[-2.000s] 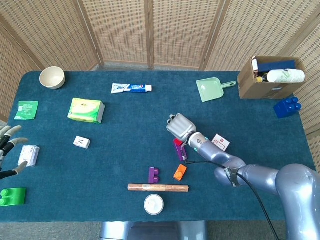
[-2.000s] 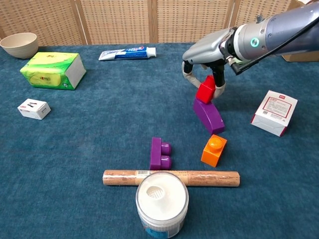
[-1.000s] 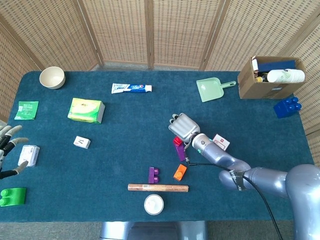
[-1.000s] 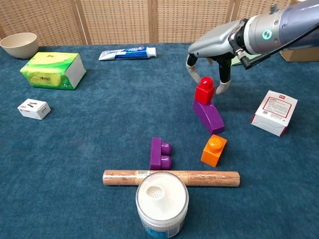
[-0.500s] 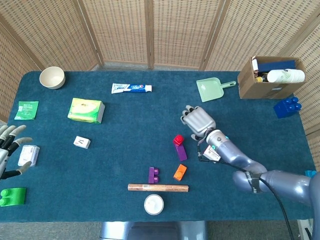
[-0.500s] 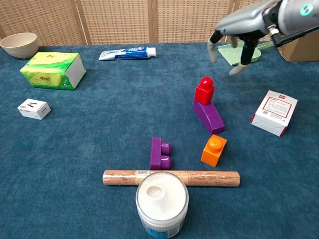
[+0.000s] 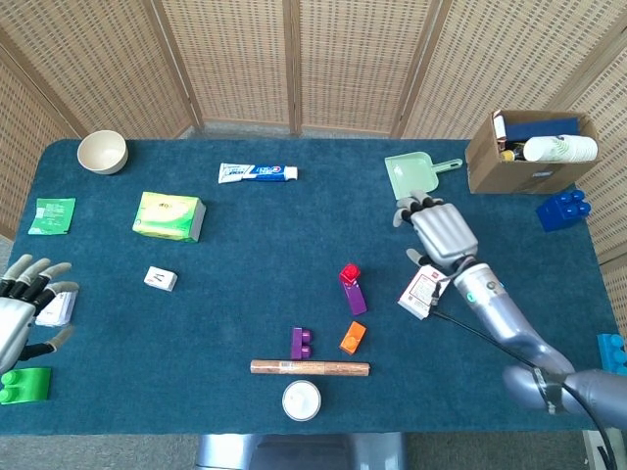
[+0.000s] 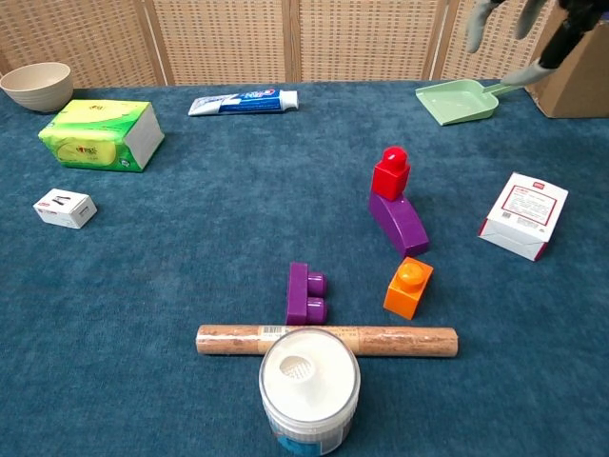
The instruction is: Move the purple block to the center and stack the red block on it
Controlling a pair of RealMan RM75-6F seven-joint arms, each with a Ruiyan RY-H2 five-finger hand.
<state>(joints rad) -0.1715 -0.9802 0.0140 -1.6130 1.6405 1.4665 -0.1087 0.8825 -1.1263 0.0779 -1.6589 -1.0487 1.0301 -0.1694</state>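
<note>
A red block [image 7: 349,274] [image 8: 391,174] stands on the far end of a long purple block [image 7: 355,298] [image 8: 400,222] near the table's middle, free of any hand. My right hand [image 7: 439,229] [image 8: 519,29] is open and raised to the right of the stack, well apart from it. Only its fingers show at the top edge of the chest view. My left hand [image 7: 24,304] is open at the table's left edge. A second, smaller purple block [image 7: 301,343] [image 8: 306,293] lies nearer the front.
An orange block [image 8: 408,287] sits just in front of the stack. A wooden rod [image 8: 326,340] and a white jar [image 8: 309,387] lie at the front. A white and red box [image 8: 522,216], green dustpan [image 8: 457,100], tissue pack [image 8: 99,133], toothpaste [image 8: 243,100] and cardboard box [image 7: 529,152] stand around.
My right hand let go of the red block, left it on the purple one, then rose and moved away to the right. The left hand shifted slightly.
</note>
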